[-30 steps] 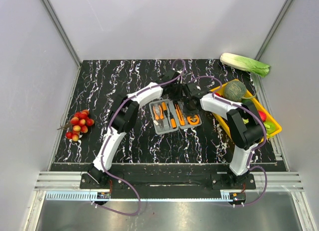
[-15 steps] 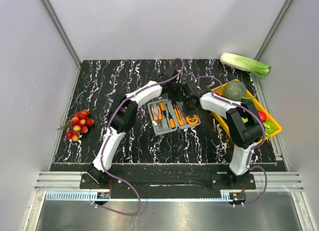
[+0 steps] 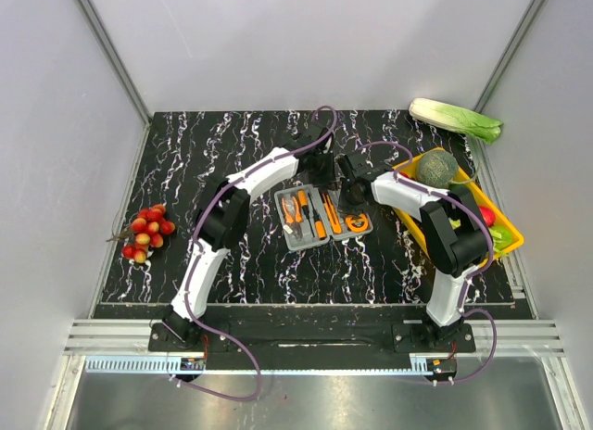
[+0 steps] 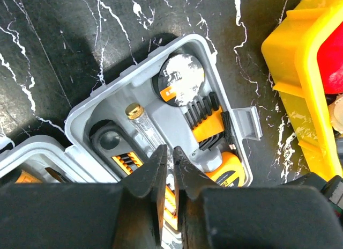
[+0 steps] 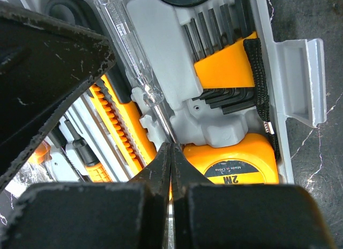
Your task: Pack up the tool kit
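Note:
The grey tool kit case (image 3: 281,208) lies open mid-table, with orange-and-black pliers (image 3: 295,210), an orange knife and a tape measure (image 3: 359,223) seated in it. My left gripper (image 3: 324,170) hangs over the case's far edge; in the left wrist view (image 4: 170,152) its jaws are almost together, holding nothing, above the knife slot. My right gripper (image 3: 350,191) is beside it; in the right wrist view (image 5: 170,149) its jaws are closed on nothing, just above the tip of the metal shaft of the clear-handled screwdriver (image 5: 128,50), next to the tape measure (image 5: 236,163) and hex keys (image 5: 222,72).
A yellow tray (image 3: 505,228) of vegetables stands right of the case and shows in the left wrist view (image 4: 300,72). A cabbage (image 3: 459,120) lies at the far right. A cluster of red fruit (image 3: 145,231) lies at the left edge.
Both grippers have shifted slightly toward the far side over the case, and the case has moved a little left.

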You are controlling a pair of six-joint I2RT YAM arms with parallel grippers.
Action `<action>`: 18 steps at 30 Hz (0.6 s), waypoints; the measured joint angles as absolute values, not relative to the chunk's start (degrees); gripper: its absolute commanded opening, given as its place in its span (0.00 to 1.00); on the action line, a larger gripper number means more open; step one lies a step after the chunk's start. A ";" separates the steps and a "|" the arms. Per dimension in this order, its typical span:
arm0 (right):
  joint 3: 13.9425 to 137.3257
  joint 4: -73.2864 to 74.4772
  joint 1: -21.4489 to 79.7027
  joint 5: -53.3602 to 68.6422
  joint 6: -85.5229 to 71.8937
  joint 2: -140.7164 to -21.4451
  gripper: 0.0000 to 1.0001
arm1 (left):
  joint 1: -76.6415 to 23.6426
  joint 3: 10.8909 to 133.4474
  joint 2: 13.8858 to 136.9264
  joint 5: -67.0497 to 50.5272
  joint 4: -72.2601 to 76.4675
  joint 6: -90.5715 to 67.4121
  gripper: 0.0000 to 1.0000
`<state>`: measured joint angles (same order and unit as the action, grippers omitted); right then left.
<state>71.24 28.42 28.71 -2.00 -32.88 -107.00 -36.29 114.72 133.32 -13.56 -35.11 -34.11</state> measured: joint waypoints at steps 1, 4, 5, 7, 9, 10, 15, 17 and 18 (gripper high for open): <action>71.24 28.42 28.71 -2.00 -32.91 -107.00 0.00 | -36.34 114.72 133.34 -13.41 -35.44 -34.26 0.12; 71.24 28.42 28.71 -2.00 -32.91 -107.00 0.00 | -36.40 114.74 133.51 -12.58 -36.40 -34.59 0.12; 71.24 28.42 28.71 -2.00 -32.91 -107.00 0.00 | -36.45 114.78 133.73 -12.05 -36.64 -34.57 0.12; 71.24 28.42 28.71 -2.00 -32.88 -107.00 0.00 | -36.51 115.04 134.50 -11.25 -37.26 -34.57 0.12; 71.24 28.42 28.71 -2.00 -32.88 -107.00 0.00 | -36.60 115.31 135.50 -10.50 -37.98 -34.57 0.12; 71.24 28.38 28.71 -1.98 -32.93 -107.00 0.00 | -36.64 115.46 136.03 -10.39 -37.98 -34.61 0.12; 71.24 28.38 28.71 -1.96 -32.93 -107.02 0.00 | -36.80 116.88 137.01 -9.58 -38.65 -34.74 0.14; 71.24 28.38 28.71 -1.96 -32.93 -107.02 0.00 | -36.80 117.45 137.29 -9.56 -39.03 -34.79 0.17; 71.26 28.40 28.71 -1.96 -32.93 -107.02 0.00 | -36.82 117.67 137.45 -9.52 -38.89 -34.81 0.19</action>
<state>71.26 28.40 28.71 -1.96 -32.93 -107.02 -36.82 117.67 137.45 -9.52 -38.89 -34.81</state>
